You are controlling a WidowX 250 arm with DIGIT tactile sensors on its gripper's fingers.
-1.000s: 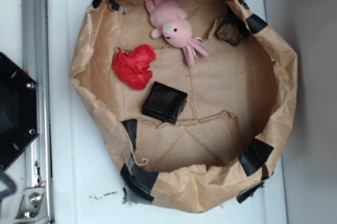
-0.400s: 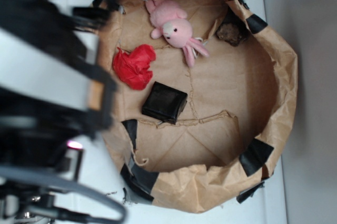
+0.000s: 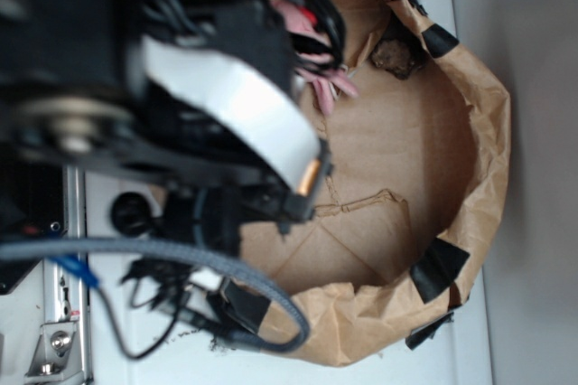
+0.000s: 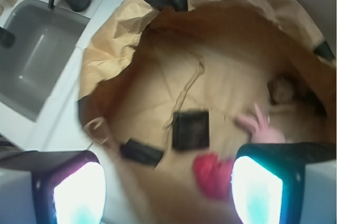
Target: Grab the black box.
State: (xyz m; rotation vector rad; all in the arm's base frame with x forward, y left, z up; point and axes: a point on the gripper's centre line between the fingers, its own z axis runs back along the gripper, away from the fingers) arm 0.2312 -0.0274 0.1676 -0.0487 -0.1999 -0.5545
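Hovering over the paper bag (image 4: 131,29), I fill the left and centre of the exterior view with my blurred arm (image 3: 181,105), which hides most of the bag's left half there. My fingers (image 4: 168,192) point down toward the bag's open mouth; in the wrist view one pad (image 4: 79,195) glows at the lower left corner and the other at the lower right, set wide apart with nothing between them but air. I hold nothing.

The black box (image 4: 191,129) lies flat on the bag floor near the centre of the wrist view, above the gap between my pads and apart from them. Just below and to its right sits the red wad (image 4: 210,174), partly covered by my right-hand pad. The pink plush toy (image 4: 258,126) shows at the right, and the dark brown lump (image 4: 281,90) sits beyond it against the bag wall. The bag rests on the white counter (image 4: 63,113), with a sink (image 4: 37,50) at the upper left of the wrist view.
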